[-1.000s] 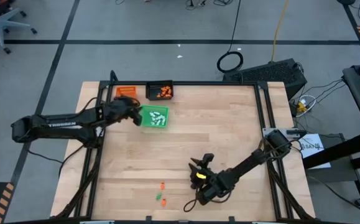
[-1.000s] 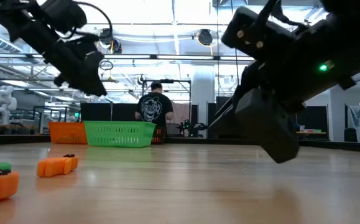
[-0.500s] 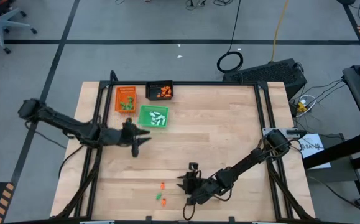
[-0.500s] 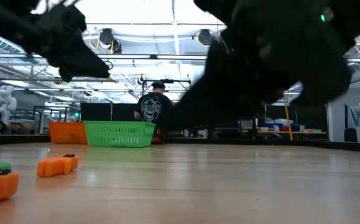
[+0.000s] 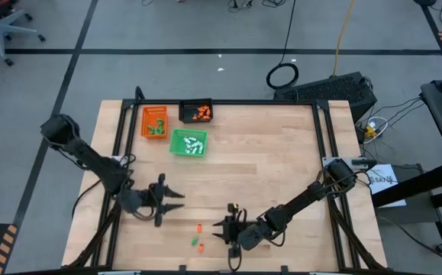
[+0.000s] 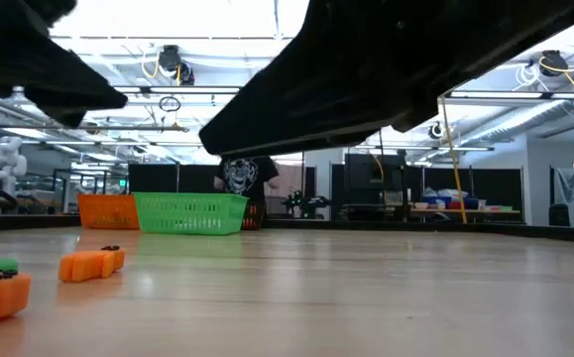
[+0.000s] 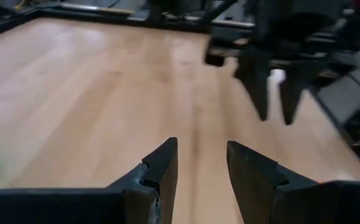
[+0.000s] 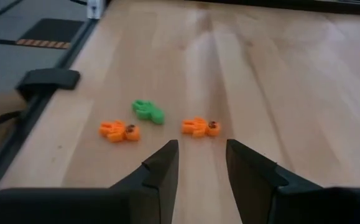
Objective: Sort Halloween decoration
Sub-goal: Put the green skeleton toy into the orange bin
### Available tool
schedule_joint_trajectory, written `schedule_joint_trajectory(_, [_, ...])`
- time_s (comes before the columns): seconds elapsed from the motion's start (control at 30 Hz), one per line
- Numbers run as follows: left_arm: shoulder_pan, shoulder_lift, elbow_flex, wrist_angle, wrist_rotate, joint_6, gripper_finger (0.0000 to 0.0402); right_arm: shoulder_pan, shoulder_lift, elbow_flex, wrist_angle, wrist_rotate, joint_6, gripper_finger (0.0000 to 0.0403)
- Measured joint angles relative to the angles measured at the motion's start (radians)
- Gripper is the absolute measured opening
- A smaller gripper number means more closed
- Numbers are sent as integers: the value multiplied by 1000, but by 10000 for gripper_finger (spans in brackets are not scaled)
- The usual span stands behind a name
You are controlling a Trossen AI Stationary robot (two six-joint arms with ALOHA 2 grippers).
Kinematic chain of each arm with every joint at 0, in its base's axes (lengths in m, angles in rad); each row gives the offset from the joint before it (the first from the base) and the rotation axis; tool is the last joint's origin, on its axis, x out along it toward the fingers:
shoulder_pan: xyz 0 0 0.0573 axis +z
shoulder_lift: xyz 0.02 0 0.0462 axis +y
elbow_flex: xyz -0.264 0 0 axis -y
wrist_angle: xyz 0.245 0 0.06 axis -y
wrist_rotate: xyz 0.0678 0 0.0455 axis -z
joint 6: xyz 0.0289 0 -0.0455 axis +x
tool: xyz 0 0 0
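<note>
Right gripper (image 8: 196,163) was spread, empty, low over the table (image 5: 282,168) facing three loose pieces: two orange pieces (image 8: 200,126) and a green piece (image 8: 147,111) just ahead. Left gripper (image 5: 173,202) was also spread, empty, nearby. Other pieces lay in the green tray (image 5: 188,143), orange tray (image 5: 153,121) and black tray (image 5: 197,111).

The left gripper (image 5: 171,202) swung from the green tray (image 5: 188,143) down toward the loose pieces (image 5: 198,236); the right gripper (image 5: 219,230) also closed in.
</note>
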Motion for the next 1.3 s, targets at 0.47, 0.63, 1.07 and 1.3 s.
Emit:
schedule_joint_trajectory(0.47, [-183, 376, 207, 94, -90, -1, 137, 0, 0, 0, 24, -32, -8, 118])
schedule_joint_trajectory(0.63, [-225, 514, 313, 93, -97, 0, 137, 0, 0, 0, 24, -33, -10, 118])
schedule_joint_trajectory(1.07, [-297, 723, 536, -92, -174, -174, 137, 0, 0, 0, 1, -33, -12, 118])
schedule_joint_trajectory(1.3, [-296, 725, 546, -151, -164, -310, 139, 0, 0, 0, 1, -33, -22, 118])
